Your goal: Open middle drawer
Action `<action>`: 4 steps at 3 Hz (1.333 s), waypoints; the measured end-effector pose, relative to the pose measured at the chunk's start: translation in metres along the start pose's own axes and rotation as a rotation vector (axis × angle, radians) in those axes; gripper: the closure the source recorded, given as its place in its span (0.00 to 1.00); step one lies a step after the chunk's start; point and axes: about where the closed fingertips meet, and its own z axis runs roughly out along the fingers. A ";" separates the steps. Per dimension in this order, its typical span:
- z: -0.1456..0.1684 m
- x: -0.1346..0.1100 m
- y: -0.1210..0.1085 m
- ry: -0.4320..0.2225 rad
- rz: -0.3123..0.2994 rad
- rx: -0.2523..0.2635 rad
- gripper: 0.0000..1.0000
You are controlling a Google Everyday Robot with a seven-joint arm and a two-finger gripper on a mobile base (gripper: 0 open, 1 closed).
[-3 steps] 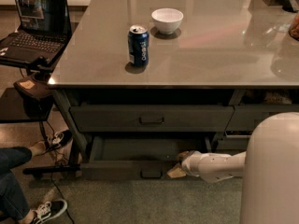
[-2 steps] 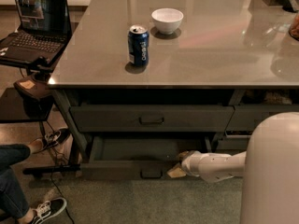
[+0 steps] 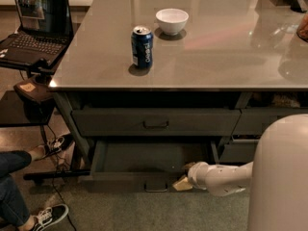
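The gripper (image 3: pixel 183 182) sat at the front of the open middle drawer (image 3: pixel 154 158), beside its handle (image 3: pixel 156 186), likely for pulling. Whether it was clamped or loose could not be told.

End effector (image 3: pixel 185 178) half-hidden at middle drawer (image 3: pixel 139 158)

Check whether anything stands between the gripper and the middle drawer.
Nothing visible does. The gripper is at the front edge of the middle drawer, just right of its handle; the drawer is already pulled out. A person's shoes lie well off to its left.
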 end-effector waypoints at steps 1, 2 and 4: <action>0.000 0.000 0.000 0.000 0.000 0.000 1.00; -0.015 0.014 0.021 -0.006 0.018 -0.004 1.00; -0.019 0.017 0.033 -0.016 0.004 -0.015 1.00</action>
